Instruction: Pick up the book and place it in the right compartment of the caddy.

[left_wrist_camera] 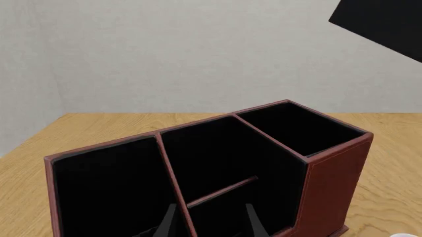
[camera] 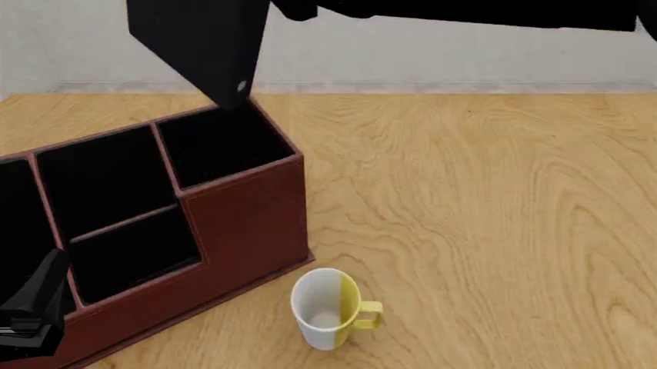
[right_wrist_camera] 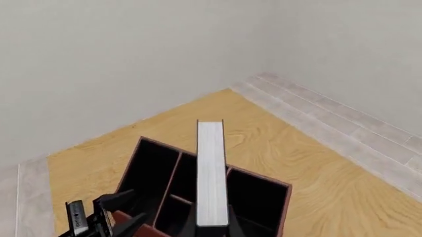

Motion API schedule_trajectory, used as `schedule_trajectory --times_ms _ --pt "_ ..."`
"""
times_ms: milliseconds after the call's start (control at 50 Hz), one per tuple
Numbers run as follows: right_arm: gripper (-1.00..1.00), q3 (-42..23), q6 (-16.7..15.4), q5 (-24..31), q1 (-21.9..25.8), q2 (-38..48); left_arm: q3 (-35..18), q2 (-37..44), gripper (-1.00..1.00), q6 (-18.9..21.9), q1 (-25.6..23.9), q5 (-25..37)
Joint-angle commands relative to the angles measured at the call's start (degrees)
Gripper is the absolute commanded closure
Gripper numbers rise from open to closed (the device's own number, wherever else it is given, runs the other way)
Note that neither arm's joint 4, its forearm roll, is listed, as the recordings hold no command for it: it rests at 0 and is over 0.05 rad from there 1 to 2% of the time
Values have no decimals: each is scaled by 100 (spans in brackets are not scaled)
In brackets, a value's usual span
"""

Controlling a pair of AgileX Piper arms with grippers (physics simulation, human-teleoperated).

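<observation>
Carry step. Right gripper [right_wrist_camera: 212, 228] clamps book [camera: 200, 46], held tilted in air above right compartment [camera: 221, 142] of caddy [camera: 246, 219]. Next: square book over well, lower, release. Left gripper [camera: 31, 311] idle near caddy front, opening unclear.

A light wood-grain table [camera: 482, 200] carried two things. The large reddish-brown caddy [camera: 246, 223] stood on its left part, angled to the table's edges, its black-lined compartments open upward. A mug [camera: 326, 307], half white and half yellow, stood upright just beside the caddy's near corner, apart from it, its handle turned right. The table ended at a pale wall behind.
</observation>
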Motion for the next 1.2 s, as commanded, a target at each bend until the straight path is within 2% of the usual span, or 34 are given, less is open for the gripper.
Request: schedule_trajectory --times_ms 20,100,260,300,340,500,580,720,1200 --pt "100 -616 283 -106 -323 702 0 0 -100 1 0 0" --pt "100 -761 440 -55 -448 951 0 0 -100 -1 0 0" --pt "100 -1108 403 192 -706 1490 0 1 -100 0 0 0" --pt "100 -1100 478 155 -712 1483 0 1 -100 0 0 0" --pt "100 -1193 383 218 -693 1611 0 0 -100 0 0 0" --pt "100 -1342 517 261 -707 1759 0 1 -100 0 1 0" --pt "100 -1344 716 238 -703 1812 0 0 -100 0 0 0" --pt "100 -1312 787 190 -627 1886 0 0 -100 0 1 0" --pt "100 -1366 470 0 -584 2502 0 1 -100 1 0 0"
